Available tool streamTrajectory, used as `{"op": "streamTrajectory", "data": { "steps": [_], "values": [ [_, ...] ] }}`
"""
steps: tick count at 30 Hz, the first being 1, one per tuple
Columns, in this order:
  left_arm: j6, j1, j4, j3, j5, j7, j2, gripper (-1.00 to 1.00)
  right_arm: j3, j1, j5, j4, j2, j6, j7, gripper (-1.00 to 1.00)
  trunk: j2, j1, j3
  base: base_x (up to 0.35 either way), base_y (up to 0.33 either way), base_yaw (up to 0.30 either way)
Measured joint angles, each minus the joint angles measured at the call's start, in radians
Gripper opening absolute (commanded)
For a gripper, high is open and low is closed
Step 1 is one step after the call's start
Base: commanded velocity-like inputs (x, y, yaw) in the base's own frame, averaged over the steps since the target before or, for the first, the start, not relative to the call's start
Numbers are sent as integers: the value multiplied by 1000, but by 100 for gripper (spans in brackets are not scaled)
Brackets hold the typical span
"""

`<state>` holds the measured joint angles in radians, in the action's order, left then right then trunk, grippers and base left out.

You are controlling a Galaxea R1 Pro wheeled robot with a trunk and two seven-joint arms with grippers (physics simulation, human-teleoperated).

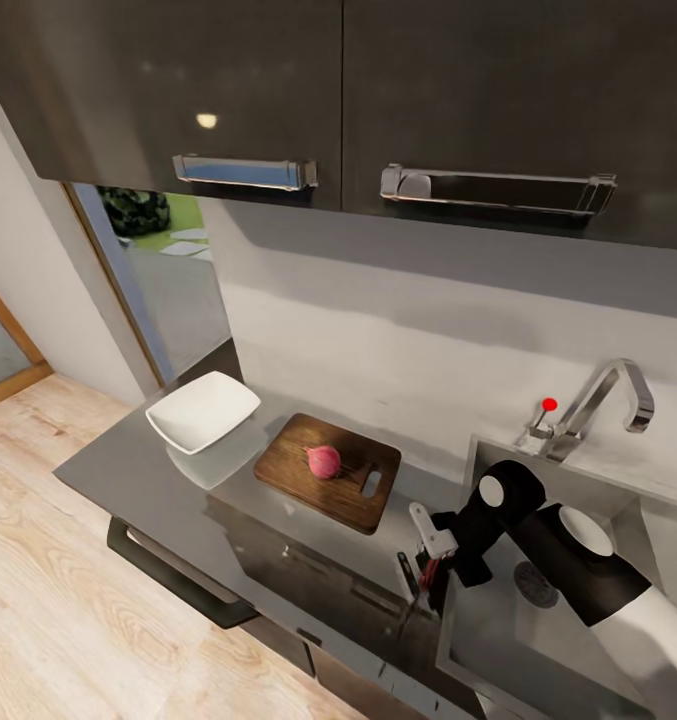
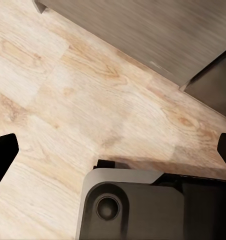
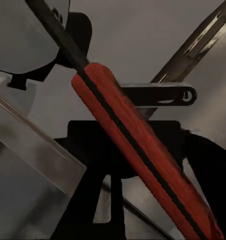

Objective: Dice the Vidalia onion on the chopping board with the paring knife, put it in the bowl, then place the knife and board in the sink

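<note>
Resting on the board: Vidalia onion (image 1: 324, 461), whole and pinkish-red, near the middle of the chopping board (image 1: 327, 471).
Chopping board: flat on the countertop (image 1: 128, 472), its long side angled toward the back wall, its handle hole toward the sink (image 1: 498, 620).
Bowl: white bowl (image 1: 203, 411) near the countertop's left back corner, just beside the board, apart from it.
Right gripper: the right gripper (image 1: 425, 580) hangs over the countertop's front edge beside the sink's left rim, fingers closed around the paring knife (image 3: 138, 150); the red handle runs across the right wrist view with the dark blade beyond it.
Left gripper: the left gripper (image 2: 113, 150) points at the wooden floor (image 2: 68, 100), its two dark fingertips (image 2: 3, 155) spread wide with nothing between them.
Sink: grey basin at the countertop's right end, round drain (image 1: 534, 584) partly behind the right arm, chrome tap (image 1: 603, 400) with red knob (image 1: 549, 405) at its back edge.
</note>
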<state>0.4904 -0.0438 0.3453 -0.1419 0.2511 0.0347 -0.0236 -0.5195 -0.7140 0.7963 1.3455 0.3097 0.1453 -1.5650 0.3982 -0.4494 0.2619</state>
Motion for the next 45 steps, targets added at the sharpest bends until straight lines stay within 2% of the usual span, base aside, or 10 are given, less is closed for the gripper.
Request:
{"op": "streamTrajectory", "data": {
  "steps": [38,45],
  "values": [
    [0,0,0,0,0,-1,0,100,-1,0,3,5,-10,5,-1,-100,0,0,-60,0,0,0],
    [0,0,0,0,0,-1,0,100,1,0,2,11,-24,6,0,-100,0,0,-71,0,0,0]
  ]
}}
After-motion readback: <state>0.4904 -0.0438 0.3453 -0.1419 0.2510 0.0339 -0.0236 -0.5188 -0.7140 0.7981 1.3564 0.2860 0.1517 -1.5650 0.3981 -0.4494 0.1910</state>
